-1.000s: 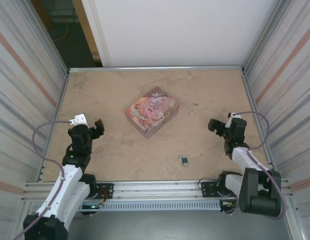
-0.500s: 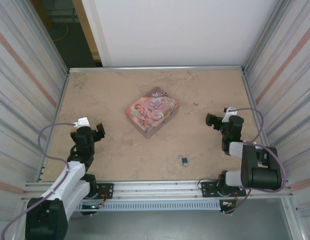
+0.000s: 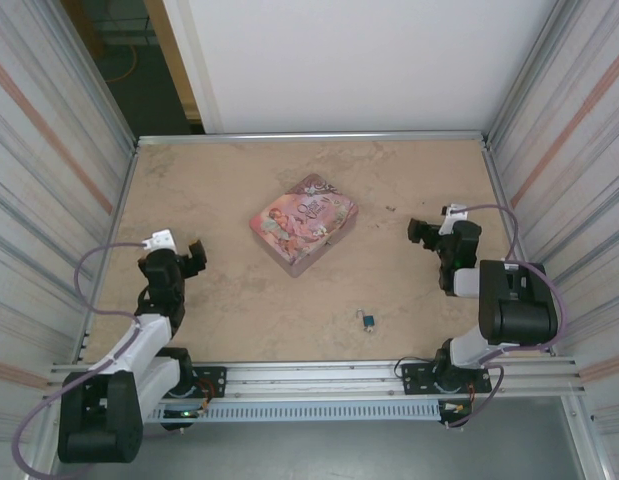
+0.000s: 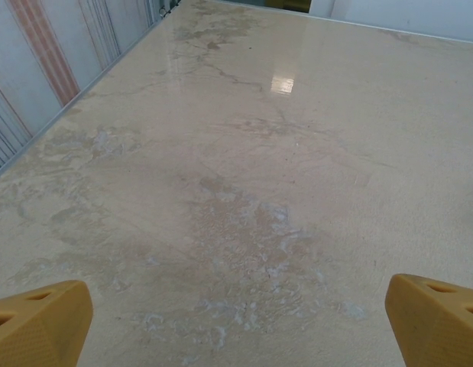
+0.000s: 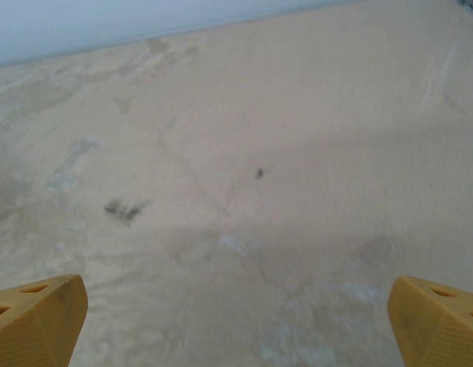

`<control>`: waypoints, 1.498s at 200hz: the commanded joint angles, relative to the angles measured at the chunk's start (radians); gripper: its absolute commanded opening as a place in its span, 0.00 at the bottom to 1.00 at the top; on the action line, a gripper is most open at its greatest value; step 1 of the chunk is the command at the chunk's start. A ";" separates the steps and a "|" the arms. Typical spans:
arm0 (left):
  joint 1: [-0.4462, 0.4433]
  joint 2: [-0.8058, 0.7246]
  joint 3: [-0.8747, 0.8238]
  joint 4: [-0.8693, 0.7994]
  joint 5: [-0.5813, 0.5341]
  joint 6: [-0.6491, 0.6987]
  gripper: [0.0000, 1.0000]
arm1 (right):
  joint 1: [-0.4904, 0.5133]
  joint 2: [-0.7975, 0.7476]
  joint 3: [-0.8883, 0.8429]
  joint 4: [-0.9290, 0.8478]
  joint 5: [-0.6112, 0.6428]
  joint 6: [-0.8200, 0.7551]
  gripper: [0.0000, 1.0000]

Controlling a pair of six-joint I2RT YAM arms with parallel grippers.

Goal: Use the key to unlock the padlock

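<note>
Left arm (image 3: 161, 290) and right arm (image 3: 509, 305) folded low, jaws spread wide.

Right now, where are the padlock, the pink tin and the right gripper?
padlock (image 3: 368, 322), top external view, on its blue body.
pink tin (image 3: 303, 224), top external view, middle of the illustrated lid.
right gripper (image 3: 417, 233), top external view, midway between its open fingertips.

Robot lab test cell, striped side walls (image 3: 49, 170), aluminium mounting rail (image 3: 319, 375), marbled beige tabletop (image 3: 239, 300)
</note>
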 commanded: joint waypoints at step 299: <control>0.007 0.566 0.178 0.442 0.239 0.177 0.99 | 0.017 0.006 0.017 -0.044 0.044 -0.037 0.99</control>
